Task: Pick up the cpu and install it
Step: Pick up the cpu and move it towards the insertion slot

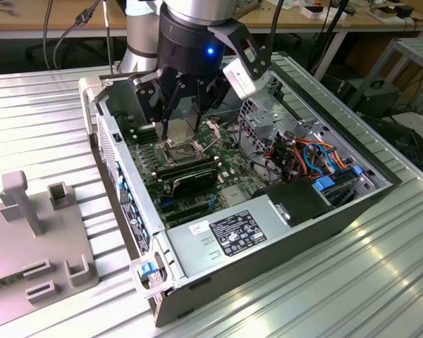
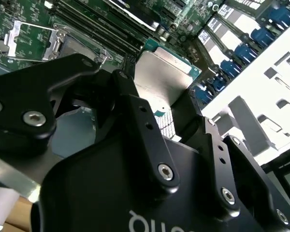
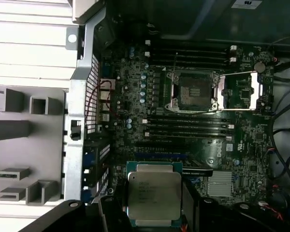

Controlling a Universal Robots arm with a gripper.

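gripper point(image 1: 178, 127): pinching the cpu point(image 3: 153, 195) by its edges
done: cpu picked up, hanging over the board
left: socket point(image 3: 193, 91) open and empty, cpu not yet seated

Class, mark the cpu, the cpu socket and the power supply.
cpu point(image 3: 153, 197): first wrist view, centre of its metal lid.
cpu socket point(image 3: 193, 91): first wrist view, middle of its contact area.
power supply point(image 1: 234, 236): exterior view, on its label.

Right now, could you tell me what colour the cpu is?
The cpu is silver-grey, clearest in the first wrist view.
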